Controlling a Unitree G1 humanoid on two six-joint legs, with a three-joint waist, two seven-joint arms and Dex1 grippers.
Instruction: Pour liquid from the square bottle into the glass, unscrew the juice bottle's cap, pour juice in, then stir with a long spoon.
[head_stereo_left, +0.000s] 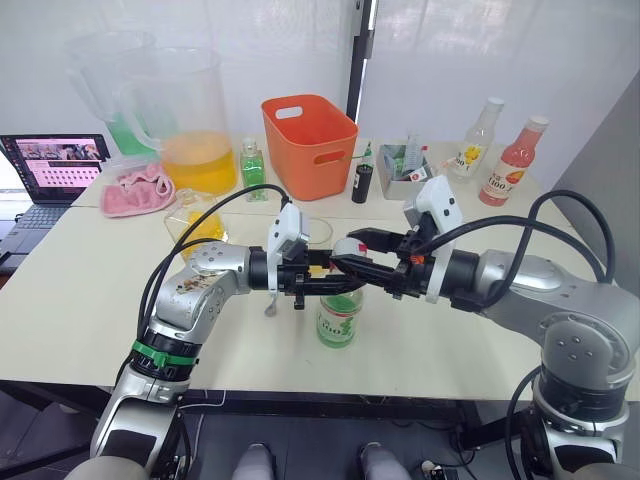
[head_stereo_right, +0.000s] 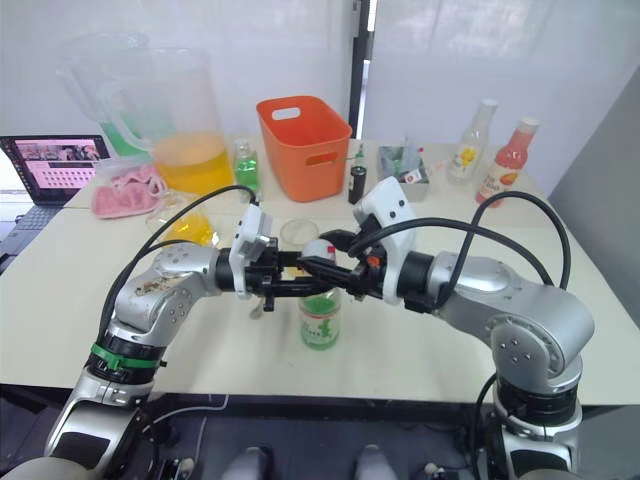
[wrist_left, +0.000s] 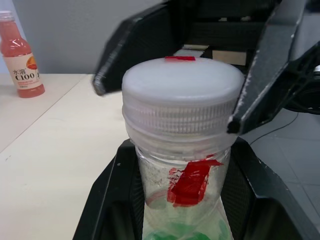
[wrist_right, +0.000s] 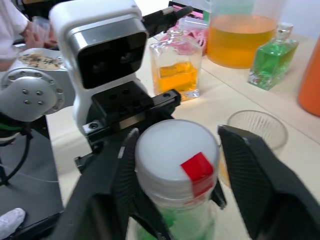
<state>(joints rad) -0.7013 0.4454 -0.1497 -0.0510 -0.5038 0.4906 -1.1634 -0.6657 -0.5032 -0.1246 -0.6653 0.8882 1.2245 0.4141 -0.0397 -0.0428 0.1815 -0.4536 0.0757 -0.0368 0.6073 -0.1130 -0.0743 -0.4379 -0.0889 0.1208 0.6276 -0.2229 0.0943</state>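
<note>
We see the juice bottle (head_stereo_left: 339, 318) upright on the bench (head_stereo_left: 80, 300), green label unreadable. Our left gripper (head_stereo_left: 322, 277) clamps its neck; our right gripper (head_stereo_left: 345, 252) sits close around the cap (wrist_right: 176, 150). Behind, a pink bottle (wrist_left: 20, 60) reads "C100".

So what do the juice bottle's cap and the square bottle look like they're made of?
The cap looks like matte, milky white plastic, with moulded ridges around its skirt. The square bottle looks like thick clear glass: glossy flat walls with yellow liquid showing through, though clear plastic can't be ruled out.
</note>
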